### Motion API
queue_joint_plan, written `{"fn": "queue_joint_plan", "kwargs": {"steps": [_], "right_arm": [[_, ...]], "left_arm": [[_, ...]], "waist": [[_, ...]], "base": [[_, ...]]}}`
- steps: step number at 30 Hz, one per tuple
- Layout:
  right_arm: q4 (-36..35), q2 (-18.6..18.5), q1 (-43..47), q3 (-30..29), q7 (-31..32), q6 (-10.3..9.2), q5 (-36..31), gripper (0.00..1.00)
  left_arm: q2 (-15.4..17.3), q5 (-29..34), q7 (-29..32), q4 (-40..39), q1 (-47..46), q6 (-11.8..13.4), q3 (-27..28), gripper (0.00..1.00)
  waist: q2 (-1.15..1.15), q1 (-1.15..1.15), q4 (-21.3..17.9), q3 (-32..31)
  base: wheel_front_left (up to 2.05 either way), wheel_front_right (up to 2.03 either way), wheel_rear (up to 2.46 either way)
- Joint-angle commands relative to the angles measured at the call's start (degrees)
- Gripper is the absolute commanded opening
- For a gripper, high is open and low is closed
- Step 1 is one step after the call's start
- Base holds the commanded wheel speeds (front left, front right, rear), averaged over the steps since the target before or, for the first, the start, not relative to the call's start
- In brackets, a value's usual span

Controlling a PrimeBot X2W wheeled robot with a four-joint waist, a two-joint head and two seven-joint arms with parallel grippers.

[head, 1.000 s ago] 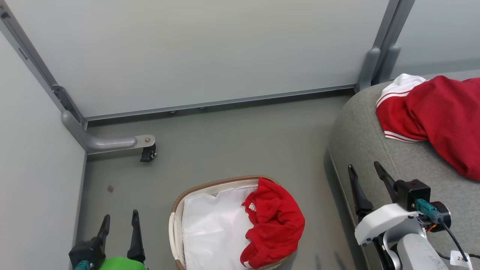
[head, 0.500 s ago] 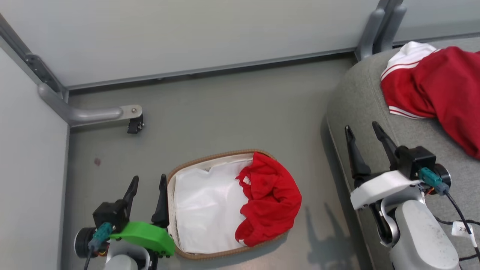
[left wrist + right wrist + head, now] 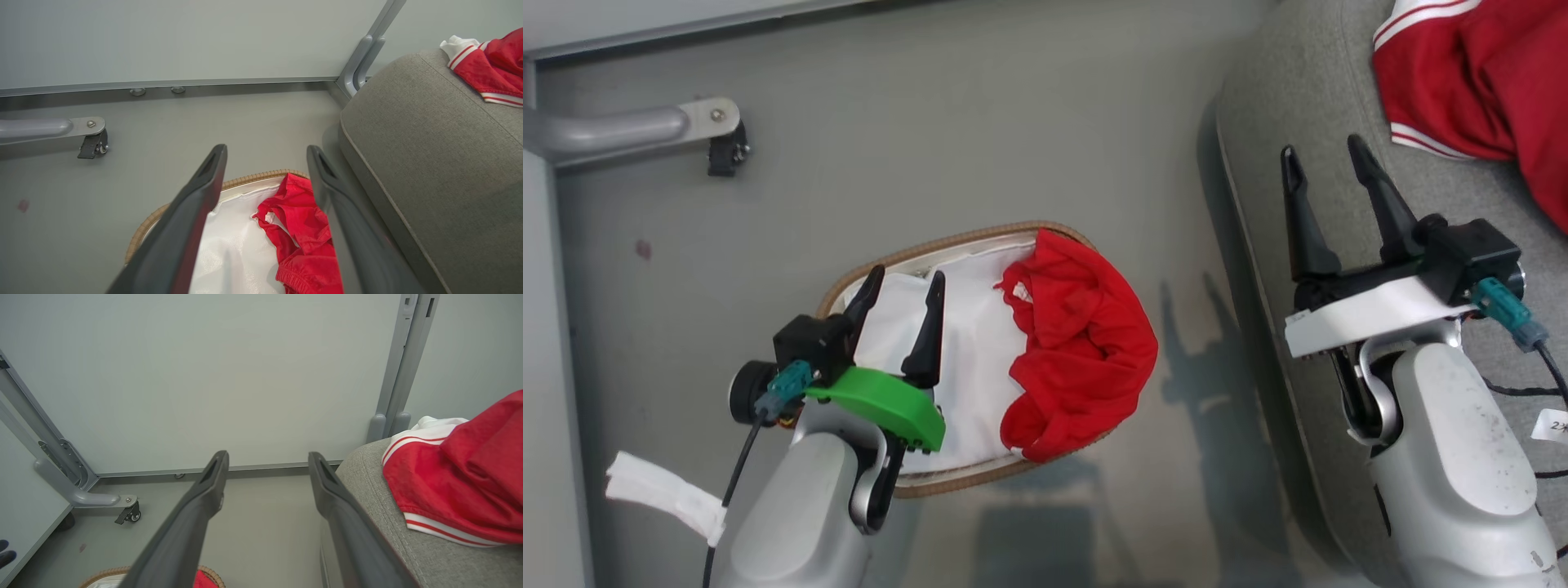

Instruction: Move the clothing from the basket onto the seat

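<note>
In the head view, our left gripper [image 3: 907, 273] reaches forward over the oval white plastic basket with the brown woven rim [image 3: 947, 245]. Its two dark fingers are spread apart above the white liner sheet [image 3: 968, 359] and hold nothing. Our right gripper [image 3: 1321, 147] points up the view over the rounded edge of the large grey fabric seat cushion [image 3: 1298, 90], also released and empty.

The whole picture has shifted since half a second ago, so the camera has moved. Measured against the basket, the left gripper was then at the left rim and is now over the liner.

The bunched bright red fabric garment [image 3: 1078, 335] lies at the basket's right end and spills over the rim there. Its long axis runs from the far rim to the near rim, across the basket's length. A second red garment with white striped trim [image 3: 1470, 82] lies on the seat.

In the left wrist view, the left gripper [image 3: 266, 149] points at the basket's far rim [image 3: 253, 178]. The red garment [image 3: 304, 220] lies between its parted fingers, not touched, and the seat [image 3: 425, 143] is to the right.

In the right wrist view, the right gripper [image 3: 268, 455] points towards the wall, open, with the trimmed garment [image 3: 457, 486] on the seat [image 3: 367, 477] beside it.
</note>
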Motion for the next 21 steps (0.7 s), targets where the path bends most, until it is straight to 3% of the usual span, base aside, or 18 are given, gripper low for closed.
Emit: {"fn": "queue_joint_plan", "kwargs": {"steps": [1,10,21], "right_arm": [[-0.94,-0.22,-1.19,-0.09,-0.11,-0.06,0.85,1.00],[-6.21,-0.22,-3.99,1.78,-0.12,-0.06,2.84,1.00],[-10.86,-0.20,-5.05,3.43,-0.11,-0.06,5.80,1.00]], "left_arm": [[1.01,-1.22,0.04,0.49,-2.51,-0.17,-0.95,1.00],[4.01,-8.09,0.04,7.27,-11.47,-0.18,-9.04,1.00],[8.96,-20.68,0.11,13.26,-18.74,-0.18,-25.87,1.00]], "waist": [[0.00,0.00,-3.41,6.65],[0.00,0.00,-6.68,13.49],[0.00,0.00,-9.96,19.32]], "base": [[0.00,0.00,0.00],[0.00,0.00,0.00],[0.00,0.00,0.00]]}}
